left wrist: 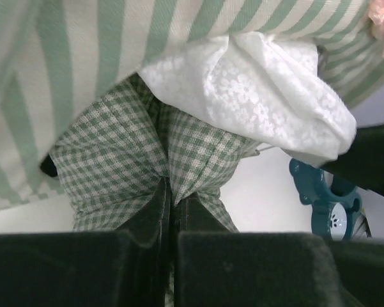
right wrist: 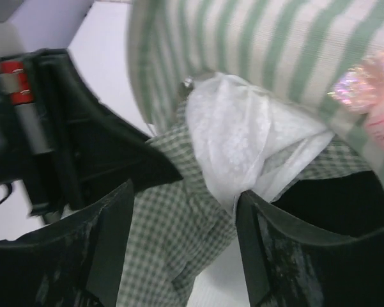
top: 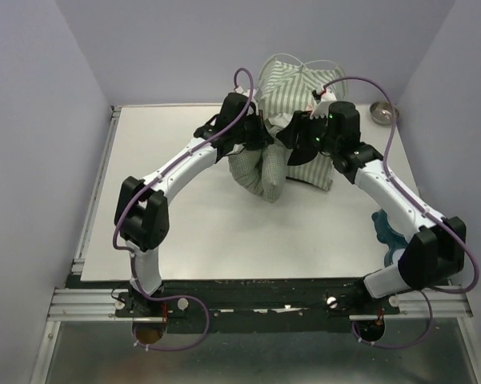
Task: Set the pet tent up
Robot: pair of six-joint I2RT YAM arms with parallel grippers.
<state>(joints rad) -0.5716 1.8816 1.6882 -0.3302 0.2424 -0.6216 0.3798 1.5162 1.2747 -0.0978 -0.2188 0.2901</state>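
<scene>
Pinches the cushion [left wrist: 115,153] in the tightly closed left gripper [left wrist: 171,187]; spreads the right gripper [right wrist: 184,193] around the white flap [right wrist: 243,141]. Finds the tent [top: 292,80] at the table's [top: 200,232] far edge. Probably risks toppling or twisting it by tugging snagged fabric.

Saw a white table [top: 208,240]. Found the pet tent [top: 292,84] at the middle of its far edge, a green checked cushion [top: 260,180] bunched just in front of it, a metal bowl [top: 380,112] by the far right corner, a teal object [top: 386,228] at the right edge.
</scene>
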